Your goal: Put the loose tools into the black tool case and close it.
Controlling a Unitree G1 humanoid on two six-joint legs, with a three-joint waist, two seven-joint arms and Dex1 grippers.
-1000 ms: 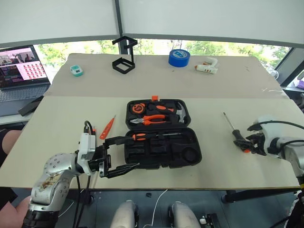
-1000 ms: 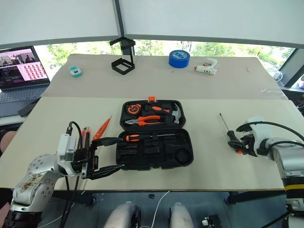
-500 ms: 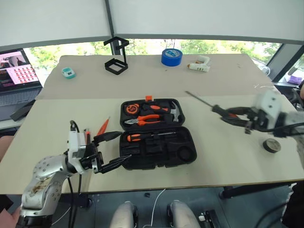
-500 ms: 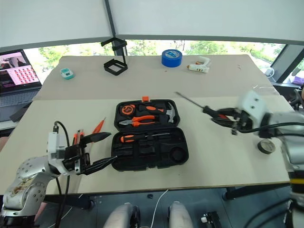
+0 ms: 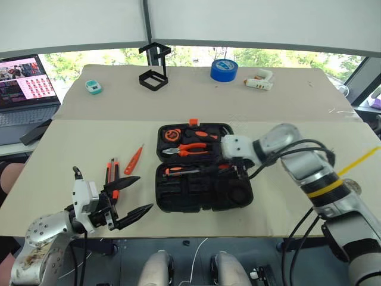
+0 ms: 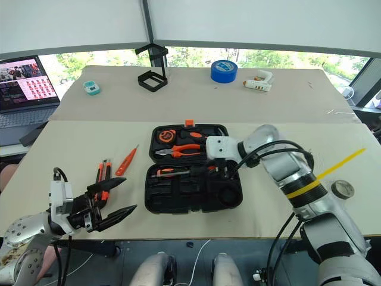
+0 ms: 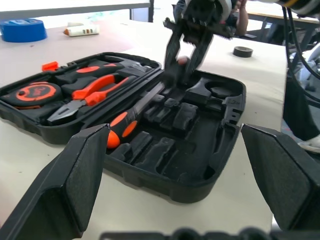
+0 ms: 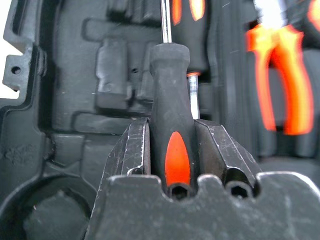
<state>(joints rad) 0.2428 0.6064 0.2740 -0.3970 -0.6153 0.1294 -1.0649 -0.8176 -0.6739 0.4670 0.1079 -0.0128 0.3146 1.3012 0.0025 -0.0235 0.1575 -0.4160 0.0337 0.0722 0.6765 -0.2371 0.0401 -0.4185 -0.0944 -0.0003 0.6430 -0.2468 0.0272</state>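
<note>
Over the open black tool case point(image 5: 202, 173) at the middle of the table, my right gripper point(image 8: 172, 150) has its fingers clamped on the handle of an orange-and-black screwdriver point(image 8: 171, 115), shaft pointing into the near tray. One screwdriver point(image 7: 131, 116) already lies in a recess there. My left gripper point(image 5: 132, 195) hangs at the near left edge, fingers spread wide on nothing. Left of the case lie the slim orange tester screwdriver point(image 5: 134, 159) and the utility knife point(image 5: 112, 171); the small black tape roll point(image 6: 341, 189) sits far to the right. My worry is the seating: if I let go with the shaft skewed across the moulded ridges, I judge the tool would ride high or land on its neighbour, and the lid would not shut. Pressing down hard could also shove the unbraced case.
</note>
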